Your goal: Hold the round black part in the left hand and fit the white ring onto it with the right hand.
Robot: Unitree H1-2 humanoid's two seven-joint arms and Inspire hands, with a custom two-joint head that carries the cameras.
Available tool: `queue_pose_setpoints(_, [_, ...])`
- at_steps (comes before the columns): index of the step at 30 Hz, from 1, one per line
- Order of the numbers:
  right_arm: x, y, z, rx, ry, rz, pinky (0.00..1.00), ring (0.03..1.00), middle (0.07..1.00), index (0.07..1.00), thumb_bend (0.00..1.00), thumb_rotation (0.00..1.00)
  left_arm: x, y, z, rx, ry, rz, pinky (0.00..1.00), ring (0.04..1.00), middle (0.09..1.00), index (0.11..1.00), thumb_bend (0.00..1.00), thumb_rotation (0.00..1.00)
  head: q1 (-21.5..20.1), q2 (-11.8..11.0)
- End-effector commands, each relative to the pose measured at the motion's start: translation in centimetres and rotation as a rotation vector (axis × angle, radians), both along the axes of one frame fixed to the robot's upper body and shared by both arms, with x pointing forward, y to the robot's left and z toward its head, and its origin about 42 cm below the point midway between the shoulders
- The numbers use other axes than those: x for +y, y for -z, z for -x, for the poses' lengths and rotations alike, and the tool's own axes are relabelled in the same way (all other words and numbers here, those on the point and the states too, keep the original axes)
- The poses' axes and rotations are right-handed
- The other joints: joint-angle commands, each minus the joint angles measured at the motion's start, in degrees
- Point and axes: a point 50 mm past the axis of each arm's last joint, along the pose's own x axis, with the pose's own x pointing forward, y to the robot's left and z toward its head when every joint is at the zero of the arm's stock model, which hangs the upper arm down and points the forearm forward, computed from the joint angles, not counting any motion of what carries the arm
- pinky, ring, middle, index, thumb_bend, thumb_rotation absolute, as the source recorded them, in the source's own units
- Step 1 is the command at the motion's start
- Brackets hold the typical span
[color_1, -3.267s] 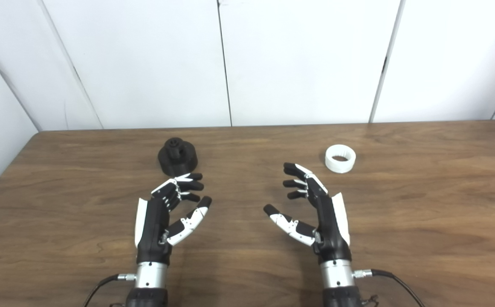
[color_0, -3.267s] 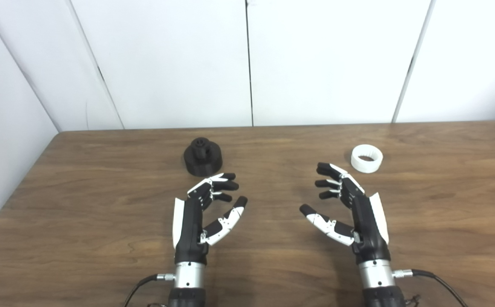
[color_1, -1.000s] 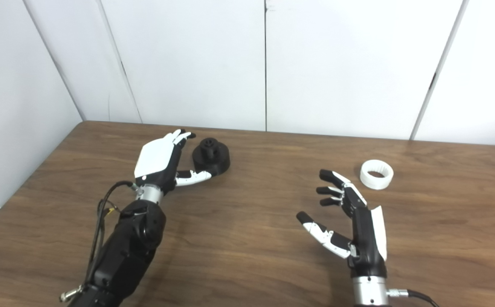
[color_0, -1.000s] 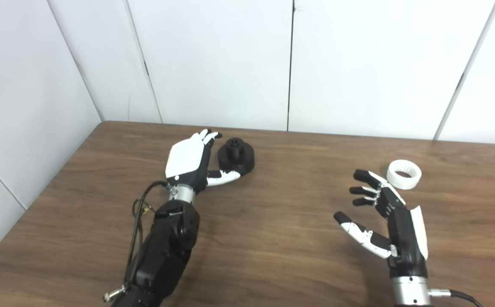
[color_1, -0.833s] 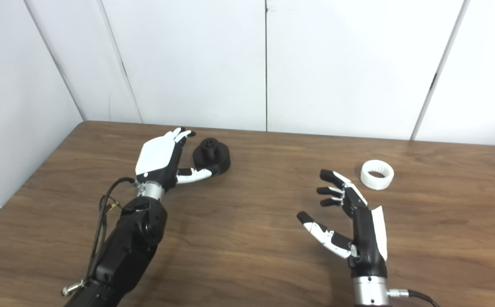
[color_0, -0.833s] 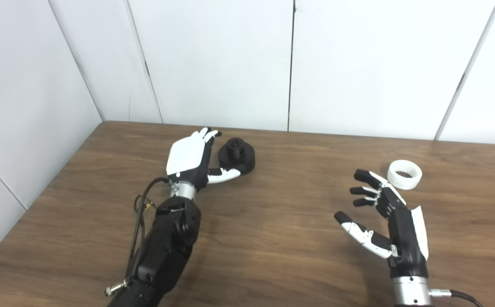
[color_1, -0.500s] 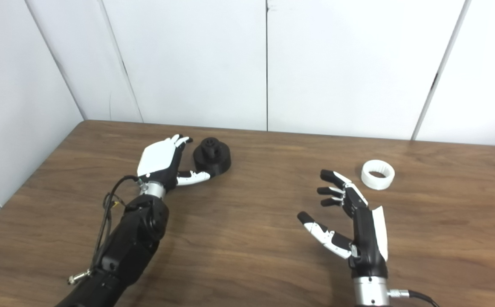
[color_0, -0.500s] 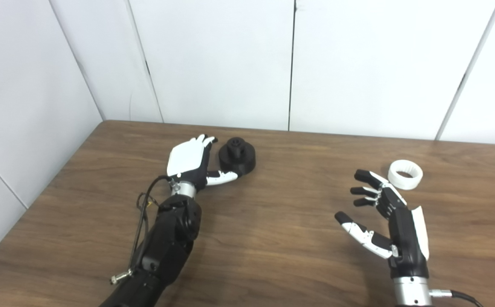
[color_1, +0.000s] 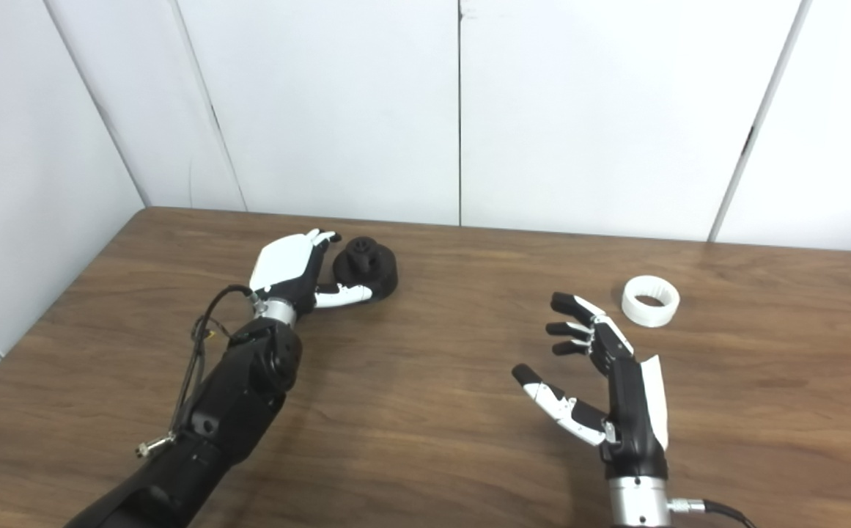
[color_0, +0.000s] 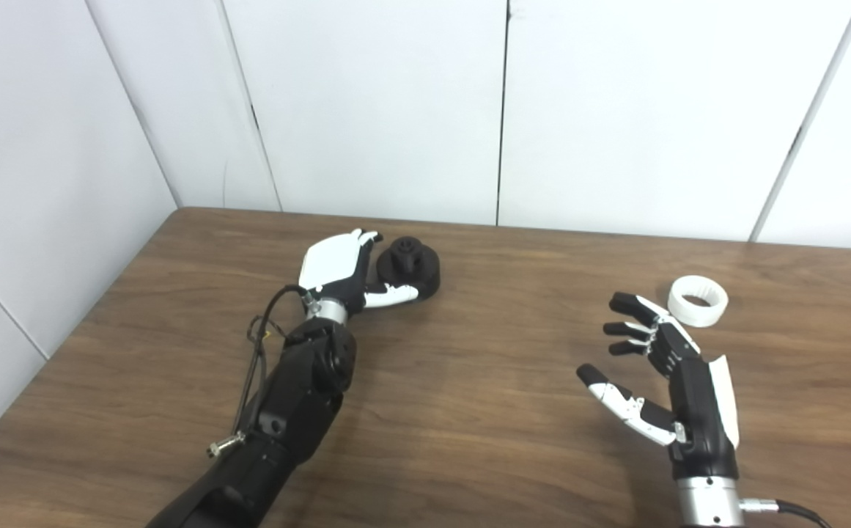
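Now the left hand (color_0: 337, 268) cups the black part (color_0: 412, 267), fingers spread, without gripping; right hand (color_0: 671, 389) is spread near the ring (color_0: 698, 301).

The left hand (color_0: 337, 265) now reaches out to the round black part (color_0: 412, 266), thumb stretched along its near side.

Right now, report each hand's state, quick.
Left hand: open, fingers and thumb around the black part on the table, not closed on it.
Right hand: open, empty, short of the white ring.
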Motion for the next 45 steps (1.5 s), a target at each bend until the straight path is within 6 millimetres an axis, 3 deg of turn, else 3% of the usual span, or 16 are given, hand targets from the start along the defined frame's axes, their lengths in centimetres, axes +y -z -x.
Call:
queue_pose_setpoints(1, [-1.6,2.1,1.0,0.058,0.023,0.035,0.57,0.674,0.772,0.765,0.67,0.19,-0.3,-3.4,-2.0,-0.114,0.026,-0.021,0.83,0.944,0.964,0.875,0.87,0.66,0.0,0.03])
queue_pose_setpoints(34, [-1.2,1.6,1.4,0.07,0.049,0.036,0.57,0.675,0.772,0.762,0.68,0.19,-2.0,-2.3,-3.5,-0.071,0.064,0.011,0.85,0.954,0.959,0.859,0.85,0.63,-1.65,0.55])
queue_pose_setpoints(37, [-1.2,1.6,1.3,0.07,0.05,0.038,0.57,0.67,0.766,0.76,0.67,0.19,-2.1,-2.1,-3.6,-0.1,0.07,0.054,0.84,0.942,0.944,0.819,0.84,0.55,-1.57,0.58])
queue_pose_setpoints(39, [-1.3,1.6,1.3,0.071,0.049,0.036,0.57,0.671,0.767,0.76,0.68,0.18,-2.2,-1.9,-3.6,-0.126,0.073,0.105,0.81,0.918,0.92,0.746,0.82,0.41,-1.56,0.6])
queue_pose_setpoints(41, [-1.3,1.6,1.3,0.072,0.052,0.038,0.57,0.67,0.768,0.759,0.68,0.18,-2.3,-1.7,-3.5,-0.153,0.079,0.137,0.78,0.901,0.906,0.706,0.8,0.34,-1.54,0.61])
queue_pose_setpoints(45, [-1.3,1.6,1.3,0.071,0.05,0.037,0.57,0.671,0.77,0.762,0.67,0.18,-2.3,-1.2,-3.5,-0.183,0.082,0.162,0.78,0.886,0.893,0.655,0.77,0.29,-1.44,0.68])
